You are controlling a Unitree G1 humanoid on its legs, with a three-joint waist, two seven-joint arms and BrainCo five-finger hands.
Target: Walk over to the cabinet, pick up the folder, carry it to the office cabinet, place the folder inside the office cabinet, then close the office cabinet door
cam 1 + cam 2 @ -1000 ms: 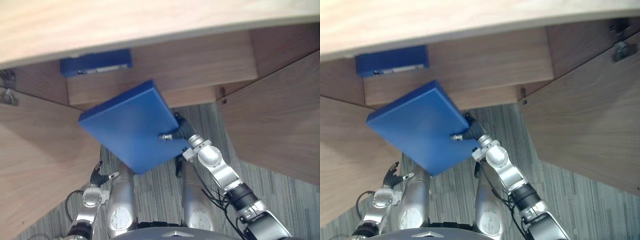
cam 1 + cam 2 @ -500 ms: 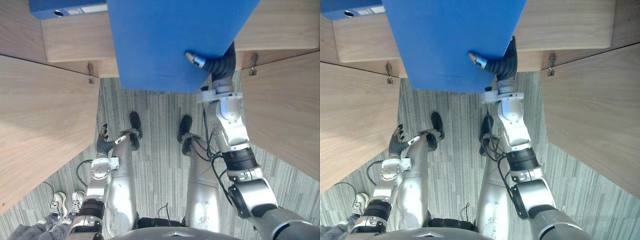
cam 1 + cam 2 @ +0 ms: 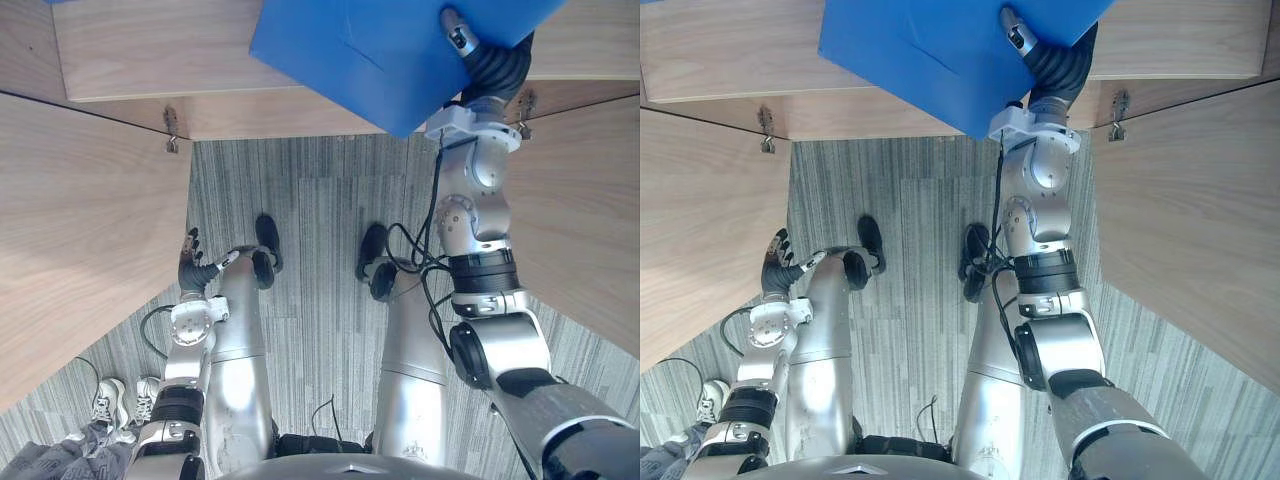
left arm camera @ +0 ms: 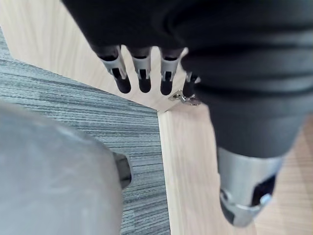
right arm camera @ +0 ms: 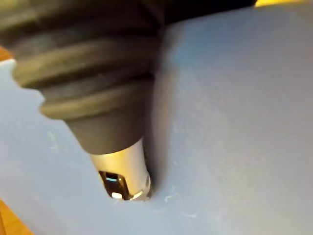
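A: What is the right hand (image 3: 490,65) doing with its fingers?

B: Its thumb (image 5: 120,171) is pressing flat on the near face of the blue folder (image 3: 370,50). The other fingers are lying hidden behind the folder, so the hand is pinching it at the near right corner.

A: And where is the folder sitting?

B: It is hanging in the air at the far edge of the scene, tilted, with one corner pointing down toward the near side. It is overlapping the wooden board (image 3: 150,50) of the office cabinet (image 3: 730,50), between the two open doors. I cannot tell whether any part of it is inside yet.

A: What about the left hand (image 3: 192,268)?

B: It is hanging low at the robot's left side, holding nothing. Its fingers (image 4: 142,73) are dangling straight and relaxed, pointing toward the left door (image 3: 80,230) and a hinge (image 4: 186,98) on its edge.

A: What is lying around them?

B: The left door and the right door (image 3: 590,220) are standing wide open, angling out toward the near side. Grey striped carpet (image 3: 320,200) is running between them. A person's white sneakers (image 3: 110,400) are showing at the near left, well apart from the folder.
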